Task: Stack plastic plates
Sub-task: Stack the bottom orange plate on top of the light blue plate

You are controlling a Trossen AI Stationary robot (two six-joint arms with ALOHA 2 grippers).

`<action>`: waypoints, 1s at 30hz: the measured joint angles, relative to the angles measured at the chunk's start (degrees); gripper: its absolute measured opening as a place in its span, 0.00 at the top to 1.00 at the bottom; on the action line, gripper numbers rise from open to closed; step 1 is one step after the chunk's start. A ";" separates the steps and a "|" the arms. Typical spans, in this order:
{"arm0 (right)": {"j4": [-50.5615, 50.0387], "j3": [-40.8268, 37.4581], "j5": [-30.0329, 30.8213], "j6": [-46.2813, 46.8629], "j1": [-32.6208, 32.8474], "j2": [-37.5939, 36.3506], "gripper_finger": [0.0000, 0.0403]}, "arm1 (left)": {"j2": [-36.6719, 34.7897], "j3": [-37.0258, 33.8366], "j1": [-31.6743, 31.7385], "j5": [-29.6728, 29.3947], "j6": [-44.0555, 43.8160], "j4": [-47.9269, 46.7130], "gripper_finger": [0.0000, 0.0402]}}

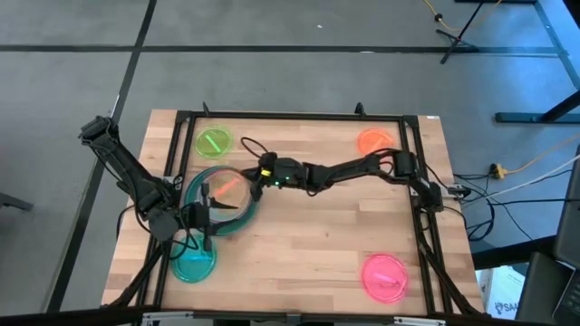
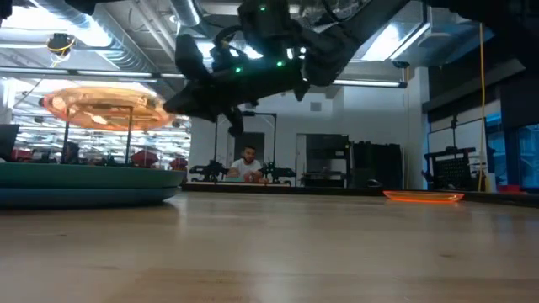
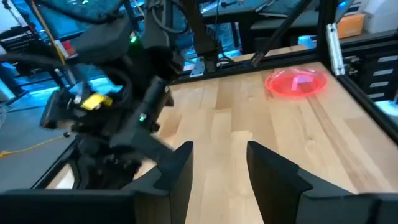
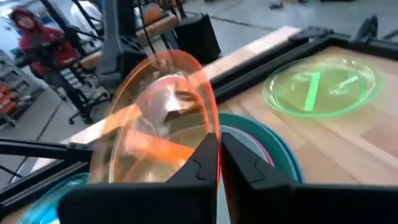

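Note:
My right gripper (image 1: 252,178) is shut on a small translucent orange plate (image 1: 230,186), which is held above a stack of larger plates (image 1: 210,215). The stack shows a dark green rim with teal and magenta inside (image 4: 273,155). In the low view the orange plate (image 2: 105,105) hovers over the stack (image 2: 84,181). My left gripper (image 3: 217,168) is open and empty beside the stack's near left edge (image 1: 201,219). On the table lie a lime plate (image 1: 215,142), a second orange plate (image 1: 374,140), a pink plate (image 1: 385,276) and a cyan plate (image 1: 193,263). My right gripper pinches the orange plate's rim (image 4: 212,127) between its two fingers, on the side toward the table's right. The fingers come roughly level from the right. The plate is lifted clear of the stack and sits about level.
The black frame rails (image 1: 299,116) run around the table top. Bare wood (image 1: 317,244) lies between the stack and the pink plate. A person (image 2: 246,164) sits far behind the table in the room, and another person (image 4: 31,34) shows beyond the table's edge.

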 joint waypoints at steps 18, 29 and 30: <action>0.19 5.85 2.00 0.19 0.00 8.83 0.99 | 0.05 0.00 0.00 1.89 -0.07 0.41 0.64; 0.19 5.84 4.34 -0.07 0.02 9.35 0.90 | 0.05 0.00 0.00 2.53 -0.07 0.44 0.64; 0.17 5.84 3.87 -0.32 0.04 9.35 0.87 | 0.05 0.00 0.00 2.52 -0.07 0.46 0.64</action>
